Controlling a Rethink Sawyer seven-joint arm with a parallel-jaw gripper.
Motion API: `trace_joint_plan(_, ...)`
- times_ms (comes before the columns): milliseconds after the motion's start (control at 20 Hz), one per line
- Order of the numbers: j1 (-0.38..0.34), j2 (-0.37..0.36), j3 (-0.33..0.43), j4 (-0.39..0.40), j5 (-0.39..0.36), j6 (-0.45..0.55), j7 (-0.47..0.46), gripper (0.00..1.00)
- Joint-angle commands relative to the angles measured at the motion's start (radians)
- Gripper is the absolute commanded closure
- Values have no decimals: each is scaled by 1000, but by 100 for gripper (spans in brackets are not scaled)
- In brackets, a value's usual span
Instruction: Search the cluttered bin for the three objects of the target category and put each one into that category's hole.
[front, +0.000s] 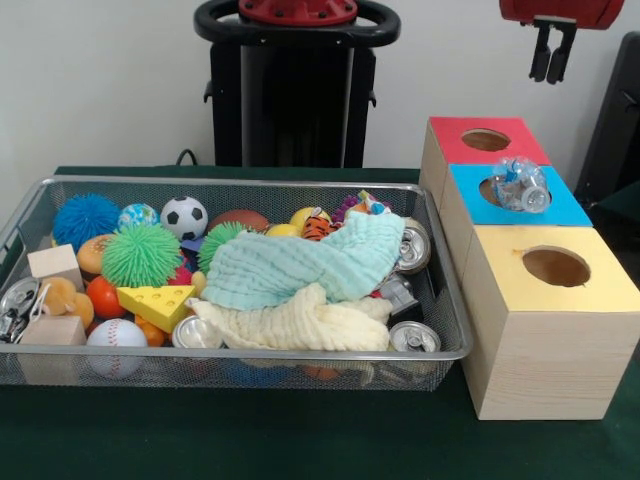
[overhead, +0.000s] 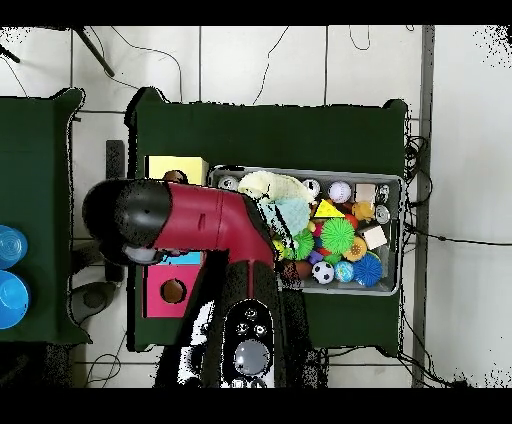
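While cloths (front: 300, 275) blanket the bin (front: 60, 372), cans (front: 413, 337) show.

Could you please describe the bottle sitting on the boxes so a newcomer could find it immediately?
Right of the wire bin stand three wooden boxes in a row. The clear plastic bottle lies over the hole of the middle, blue-topped box; the red and yellow tops are bare.

Bottle (front: 521, 185) on the middle box's hole (front: 492, 190), right of the bin (front: 445, 300), cloths (front: 300, 290) inside.
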Motion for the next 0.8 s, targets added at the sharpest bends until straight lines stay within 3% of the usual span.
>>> trace_joint_plan(50,-2,97,-33,-152,-92,121,235,100)
trace_joint_plan(500,-6,130,-46,-118,-77,53,230,100)
trace_joint_plan(800,-11,195,-28,-74,-49,-80,217,100)
